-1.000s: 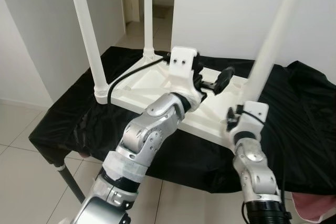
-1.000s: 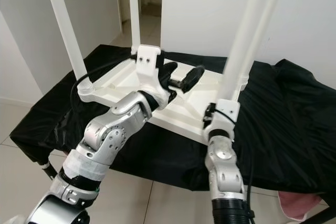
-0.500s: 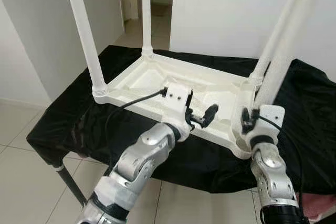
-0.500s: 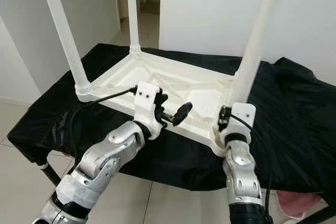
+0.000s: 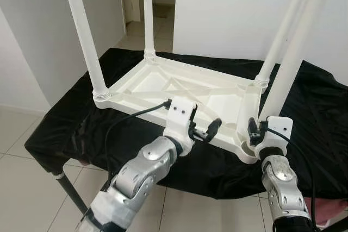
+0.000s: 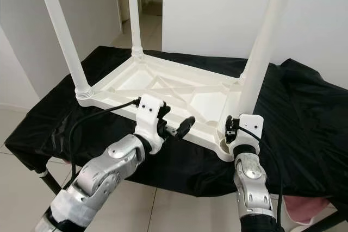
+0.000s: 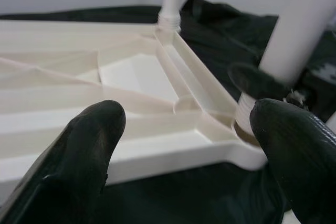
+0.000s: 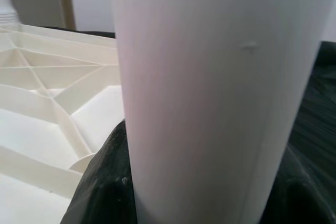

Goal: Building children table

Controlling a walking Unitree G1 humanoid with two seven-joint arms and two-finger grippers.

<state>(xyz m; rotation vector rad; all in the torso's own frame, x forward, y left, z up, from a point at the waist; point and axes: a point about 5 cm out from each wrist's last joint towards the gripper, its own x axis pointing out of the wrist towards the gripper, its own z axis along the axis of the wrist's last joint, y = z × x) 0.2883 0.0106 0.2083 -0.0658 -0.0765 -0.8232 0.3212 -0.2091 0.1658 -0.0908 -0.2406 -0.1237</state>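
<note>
The upturned white tabletop (image 5: 179, 88) is laid on the black cloth (image 5: 81, 123). The left gripper (image 5: 202, 132) is held spread and empty by its near edge. The fourth leg (image 6: 260, 52), upright, is clasped by the right gripper (image 6: 235, 127) directly above the near-right corner socket (image 6: 224, 146).

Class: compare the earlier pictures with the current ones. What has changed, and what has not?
The left gripper, fingers open, has come down by the near edge of the upturned table top. The right gripper has kept its grip on the fourth leg at the near corner socket. Three legs stay upright.
</note>
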